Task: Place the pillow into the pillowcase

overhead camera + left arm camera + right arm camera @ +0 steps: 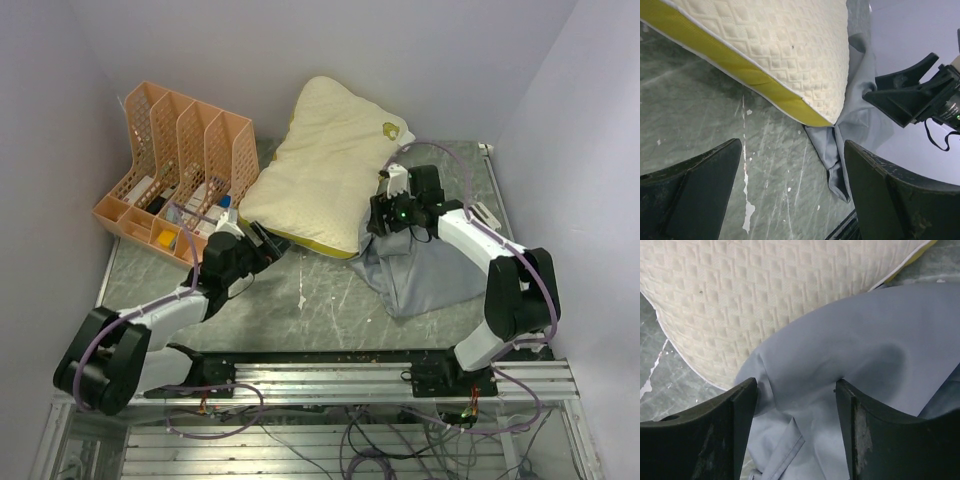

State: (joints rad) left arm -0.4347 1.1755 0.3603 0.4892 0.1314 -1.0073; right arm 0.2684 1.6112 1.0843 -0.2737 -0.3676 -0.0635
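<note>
Currently your right pincer stands wide apart, straddling a fold of the pillowcase without clamping it. That arm bends at its elbow on the right and reaches in toward the middle. Your left pincer is spread too, holding nothing, low over the surface, its arm stretched forward and inward. Between them the pillow lies outside the pillowcase, long axis slanting near-left to far-right, logo corner at the far right, near-right corner touching the crumpled cloth.
</note>
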